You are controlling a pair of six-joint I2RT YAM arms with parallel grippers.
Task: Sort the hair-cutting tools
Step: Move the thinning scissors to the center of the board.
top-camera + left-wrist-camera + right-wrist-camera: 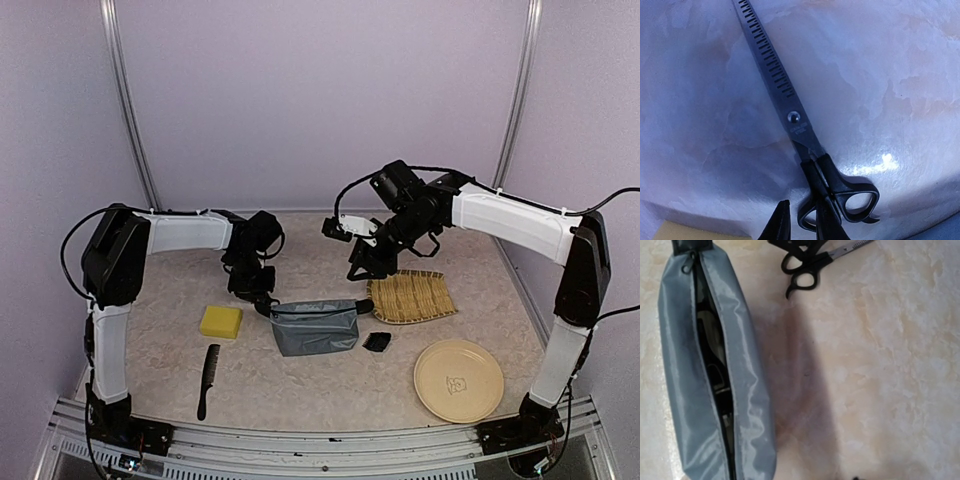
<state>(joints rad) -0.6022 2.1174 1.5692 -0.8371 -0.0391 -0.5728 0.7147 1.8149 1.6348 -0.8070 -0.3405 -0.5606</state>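
One pair of silver scissors (pixel 794 118), toothed blade, black handles

scissors (pixel 790 105) tip cropped, pouch (pixel 747 375) contents indistinct

Sponge (pixel 221 321), pouch (pixel 315 328), mat (pixel 412 296) and plate (pixel 458 380) rest on table (pixel 300 395).

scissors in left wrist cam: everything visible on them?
The scissors are thinning shears: silver metal blades, one cut with a row of teeth, a round pivot screw, glossy black handle loops, one with a hooked finger rest. Closed, they lie flat on the marbled table, tips pointing away from the left claw, whose fingers straddle one loop; whether they pinch it is unclear. In the right wrist view they sit beside the pouch's zip-pull end, apart from it.
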